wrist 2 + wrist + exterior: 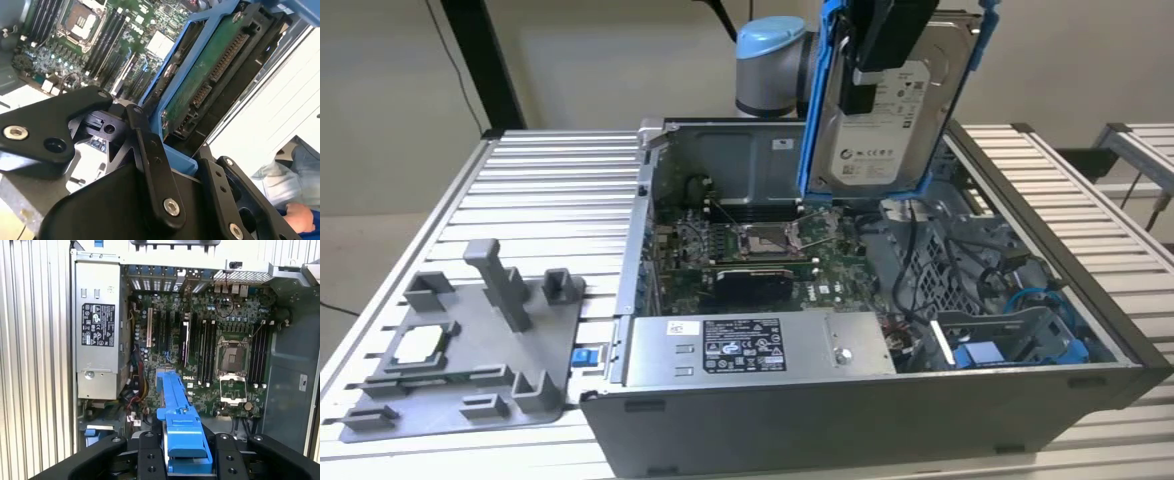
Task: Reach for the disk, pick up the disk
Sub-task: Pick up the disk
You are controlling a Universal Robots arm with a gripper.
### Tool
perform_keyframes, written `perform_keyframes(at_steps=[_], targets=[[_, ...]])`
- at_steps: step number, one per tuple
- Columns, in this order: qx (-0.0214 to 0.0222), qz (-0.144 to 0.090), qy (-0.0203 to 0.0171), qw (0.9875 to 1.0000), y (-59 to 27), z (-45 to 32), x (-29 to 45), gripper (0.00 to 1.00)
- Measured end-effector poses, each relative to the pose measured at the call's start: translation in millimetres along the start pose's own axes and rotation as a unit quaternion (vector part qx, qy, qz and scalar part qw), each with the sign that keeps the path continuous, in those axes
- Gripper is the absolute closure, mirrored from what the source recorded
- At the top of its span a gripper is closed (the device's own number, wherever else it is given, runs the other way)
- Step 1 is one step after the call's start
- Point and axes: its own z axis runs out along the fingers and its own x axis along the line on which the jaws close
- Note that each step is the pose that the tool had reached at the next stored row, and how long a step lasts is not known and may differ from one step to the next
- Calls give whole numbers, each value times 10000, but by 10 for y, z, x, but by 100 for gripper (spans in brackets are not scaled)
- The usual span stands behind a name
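Note:
The disk [897,115], a silver-grey drive with a white label in a bright blue frame, hangs upright in the air above the open computer case [854,400]. My gripper [867,65] is shut on it from above, its black fingers clamped on the frame. In the second wrist view the disk [200,85] shows its green circuit side and connectors, with my gripper [175,152] closed across the blue frame's end. In the first wrist view the blue frame of the disk [175,400] sticks out edge-on from my gripper [182,452], over the motherboard [220,355].
The case lies open on a slatted metal table [547,180], with a power supply [761,345], cables and a blue-clipped drive bay [987,350] inside. A grey holder tray [467,340] with upright posts and a white chip stands at the exterior view's left. A person's hand [300,220] is nearby.

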Motion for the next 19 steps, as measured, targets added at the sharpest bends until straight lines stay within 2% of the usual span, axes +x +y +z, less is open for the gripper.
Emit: perform_keyframes(at_steps=[19], targets=[[-53,2,-1,10000,-144,4,238,100]])
